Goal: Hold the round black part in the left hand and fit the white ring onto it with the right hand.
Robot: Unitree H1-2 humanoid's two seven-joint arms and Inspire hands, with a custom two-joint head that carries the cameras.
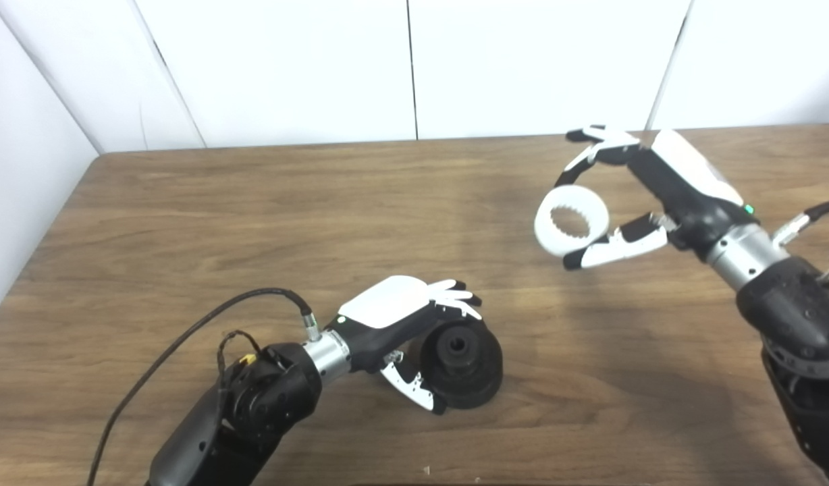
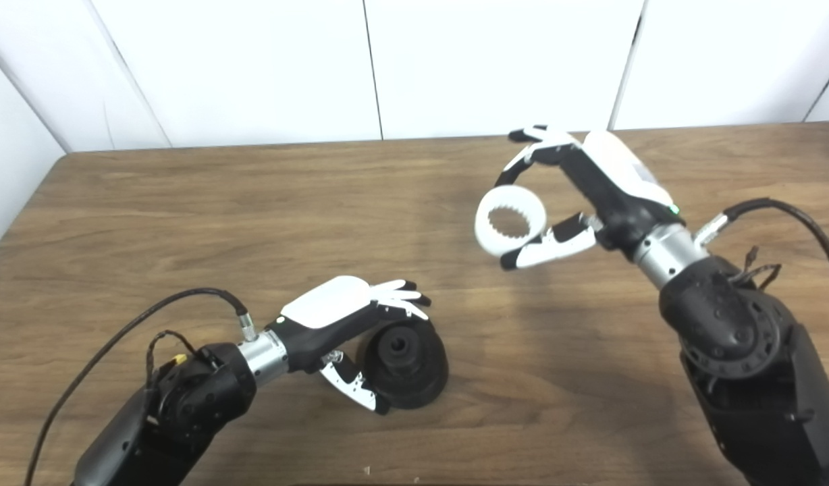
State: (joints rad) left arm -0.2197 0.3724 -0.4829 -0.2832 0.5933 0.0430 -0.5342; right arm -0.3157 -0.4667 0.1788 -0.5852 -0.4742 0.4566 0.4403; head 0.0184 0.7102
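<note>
Right hand (image 1: 630,196) sits in the upper right of the frame, lifted off the desk (image 1: 266,216), with its fingers above and thumb below clamped on the outer rim of the white ring (image 1: 571,221). We see the ring turned so its toothed bore faces up toward us, well apart from the black part (image 1: 463,363) at lower centre. Our left hand (image 1: 414,320) wraps that part, fingers over its top edge and thumb against its near side, closed on it while it rests, tilted, on the wood.

We judge the ring to be light, stiff plastic with a smooth, somewhat slippery outer face; a pinch across the rim as now leaves the bore free, which the fit needs. The inner teeth look fine enough to chip or bind if pushed on crooked, so squeezing harder is no help; squaring it up is.

The black part looks denser and rigid, a wide disc with a raised hub and a centre hole. We would hold it by the broad outer edge, keeping the hub clear for the ring.
</note>
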